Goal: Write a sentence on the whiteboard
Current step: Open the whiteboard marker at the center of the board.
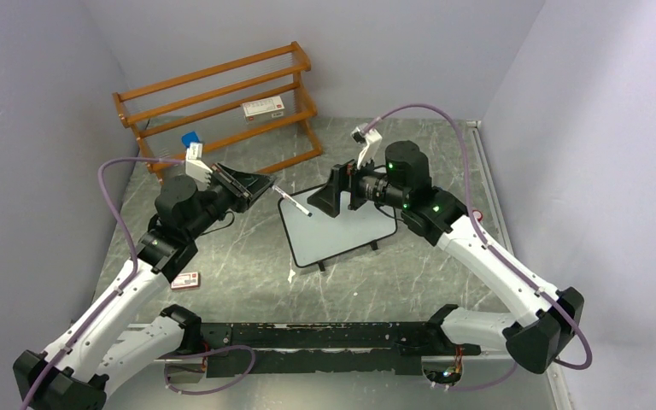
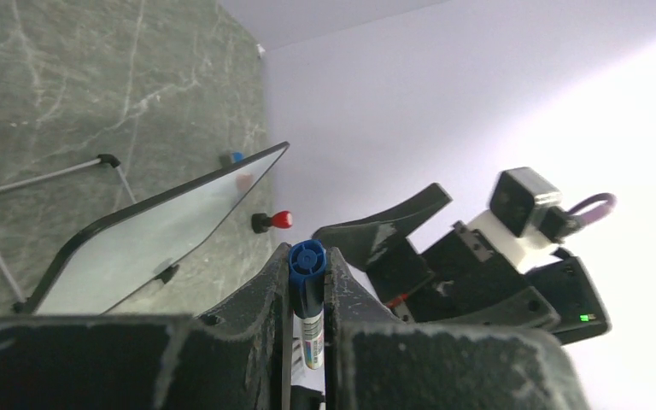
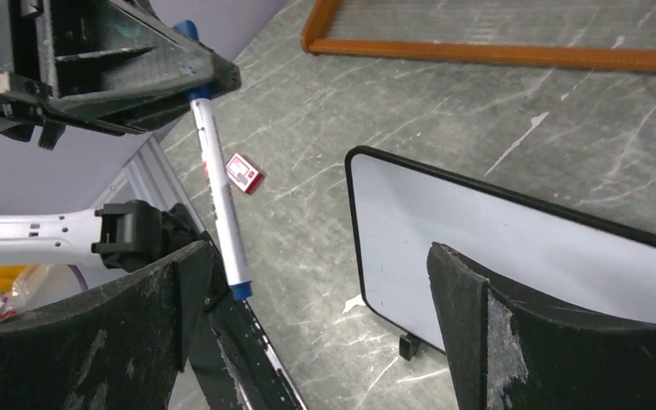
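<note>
The whiteboard (image 1: 335,232) stands tilted on its short black feet at mid-table, its face plain white in the left wrist view (image 2: 149,239) and the right wrist view (image 3: 495,235). The sentence is out of view. My left gripper (image 1: 265,183) is shut on a white marker (image 1: 294,203) with blue ends, held in the air left of the board's top corner. The marker's blue end (image 2: 307,260) sits between the left gripper's (image 2: 307,256) fingertips. My right gripper (image 1: 323,198) hangs open over the board's upper edge, facing the marker (image 3: 220,188). Nothing is between the right gripper's (image 3: 316,256) fingers.
A wooden rack (image 1: 222,102) stands at the back left, with a small red-and-white box (image 1: 263,108) on a shelf and a blue item (image 1: 190,138) below. Another red-and-white box (image 1: 185,280) lies near the left arm. A red-tipped item (image 2: 273,221) lies by the right wall.
</note>
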`<action>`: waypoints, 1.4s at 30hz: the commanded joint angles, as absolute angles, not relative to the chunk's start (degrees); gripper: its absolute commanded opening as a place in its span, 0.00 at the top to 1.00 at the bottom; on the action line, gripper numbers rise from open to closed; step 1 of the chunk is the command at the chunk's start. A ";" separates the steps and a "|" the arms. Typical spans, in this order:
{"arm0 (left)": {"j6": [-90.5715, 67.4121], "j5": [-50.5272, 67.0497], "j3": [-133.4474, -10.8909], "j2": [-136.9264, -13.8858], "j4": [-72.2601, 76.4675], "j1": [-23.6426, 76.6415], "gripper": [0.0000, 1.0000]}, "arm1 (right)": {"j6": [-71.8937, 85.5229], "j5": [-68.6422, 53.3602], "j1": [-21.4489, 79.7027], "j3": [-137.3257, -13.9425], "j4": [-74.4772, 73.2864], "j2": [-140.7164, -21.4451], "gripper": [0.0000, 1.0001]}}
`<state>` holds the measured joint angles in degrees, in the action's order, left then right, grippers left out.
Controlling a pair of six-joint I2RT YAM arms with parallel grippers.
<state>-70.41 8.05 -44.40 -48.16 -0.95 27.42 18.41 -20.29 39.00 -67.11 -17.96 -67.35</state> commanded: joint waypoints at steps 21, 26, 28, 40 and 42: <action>-84.30 5.65 -36.20 -47.63 18.59 26.95 0.95 | 50.16 -27.80 35.23 -43.01 30.96 -59.43 0.05; -85.35 5.62 -35.30 -48.00 22.78 26.98 0.95 | 52.27 -25.68 37.18 -44.26 30.40 -60.78 0.11; -85.87 5.98 -35.20 -48.51 24.04 26.98 0.95 | 52.28 -23.66 39.17 -44.36 30.71 -61.63 0.13; -85.69 5.87 -35.07 -49.20 26.45 27.03 0.95 | 52.78 -19.08 43.84 -48.17 32.56 -67.10 0.37; -85.69 5.81 -34.83 -49.27 27.09 27.11 0.95 | 53.28 -19.18 44.07 -48.50 33.41 -67.85 0.40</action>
